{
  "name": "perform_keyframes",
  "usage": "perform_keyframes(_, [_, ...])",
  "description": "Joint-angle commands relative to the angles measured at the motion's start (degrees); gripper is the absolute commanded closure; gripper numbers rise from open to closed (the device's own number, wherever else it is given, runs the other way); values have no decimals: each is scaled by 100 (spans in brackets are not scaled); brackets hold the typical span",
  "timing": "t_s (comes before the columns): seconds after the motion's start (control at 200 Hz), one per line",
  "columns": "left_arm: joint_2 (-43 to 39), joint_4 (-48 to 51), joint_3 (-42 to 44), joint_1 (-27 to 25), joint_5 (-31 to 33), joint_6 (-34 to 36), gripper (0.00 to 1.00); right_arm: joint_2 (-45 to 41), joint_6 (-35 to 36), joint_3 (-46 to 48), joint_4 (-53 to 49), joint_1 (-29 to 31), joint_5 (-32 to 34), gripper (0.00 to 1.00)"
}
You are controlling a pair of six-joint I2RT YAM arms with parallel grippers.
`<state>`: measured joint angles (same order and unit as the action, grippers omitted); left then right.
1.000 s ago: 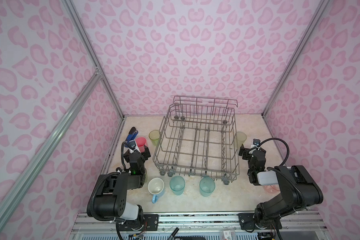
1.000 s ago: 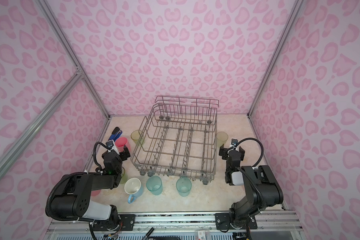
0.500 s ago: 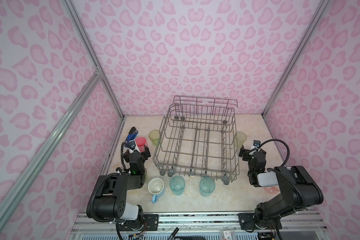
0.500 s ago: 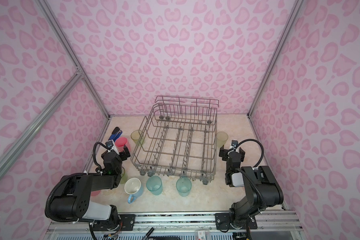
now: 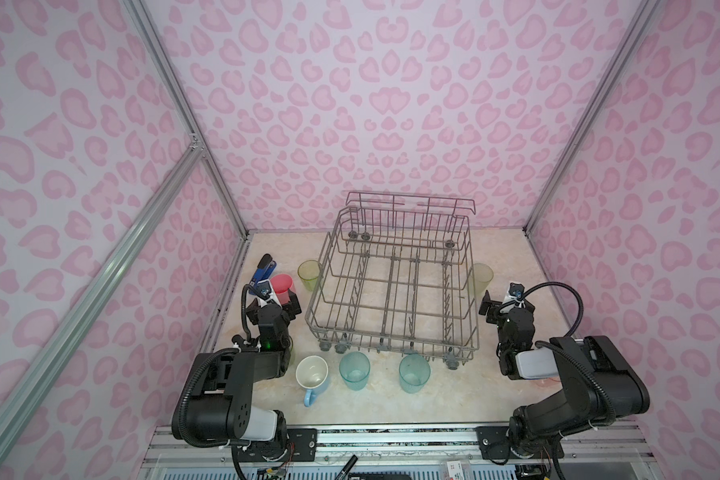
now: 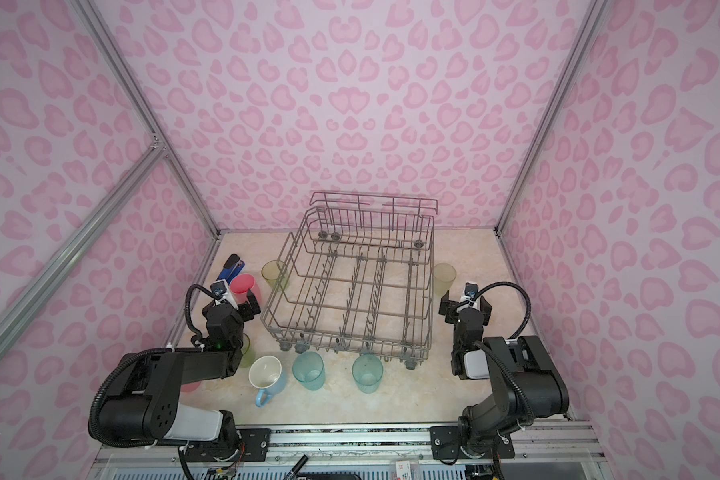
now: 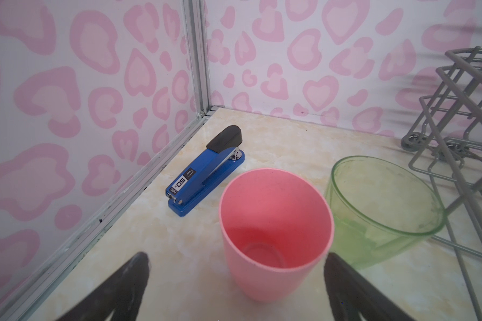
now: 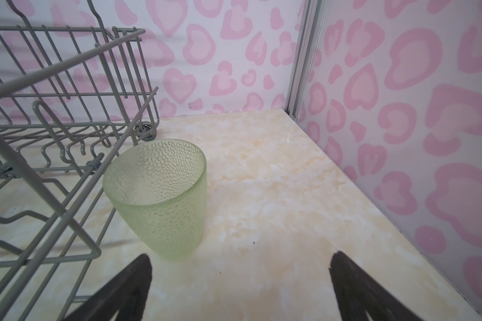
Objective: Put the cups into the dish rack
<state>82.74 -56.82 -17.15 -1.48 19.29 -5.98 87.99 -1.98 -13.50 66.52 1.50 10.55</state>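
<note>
While the wire dish rack (image 5: 391,282) stands empty on the tabletop (image 5: 466,399), all cups (image 5: 354,370) sit outside it.
In both top views, a handled mug (image 6: 267,374) stands near its front. Left wrist: left jaws spread before the smooth pink tumbler (image 7: 273,236); closing might knock the neighbouring clear-green cup (image 7: 381,205). Right wrist: right jaws spread; the dimpled green tumbler (image 8: 162,200) sits off-centre and may tip against wire.

I see my cream marbled tabletop (image 5: 466,399) carrying the grey dish rack (image 5: 406,226) mid-surface. To the rack's left stand a blue stapler (image 5: 264,268), a pink tumbler (image 5: 282,284) and a green tumbler (image 5: 309,274). A textured green tumbler (image 5: 482,276) stands to its right. In front are a light-blue mug (image 5: 312,374), a teal tumbler (image 5: 354,370) and a second teal tumbler (image 5: 413,372).
</note>
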Motion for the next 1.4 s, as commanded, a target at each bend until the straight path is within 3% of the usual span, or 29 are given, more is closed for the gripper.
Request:
perform_keyframes(0.0, [-72,-152,33,6,-37,27,0,-70,-5,15,141,17,35,1])
perform_keyframes(0.515, [-1115,1715,-645,-72,602,-222,0,-603,123,-76,-446,172,329,1])
perform_keyframes(0.73, [-1391,3206,-1423,-127,873,-660,1,-1208,102,-206,-1128,227,576,1])
perform_keyframes(1.01, [-1087,5059,-2741,-141,929,-1347,2,-2054,-1175,-1529,-4536,364,1430,4])
perform_keyframes(1.18, [-738,6349,-3700,-153,728,-1742,9,-2374,-1659,-2364,-6209,395,1627,7])
perform_keyframes(1.395, [-226,7763,-4956,-160,130,-1749,17,-2715,-1921,-3207,-7479,466,1133,8])
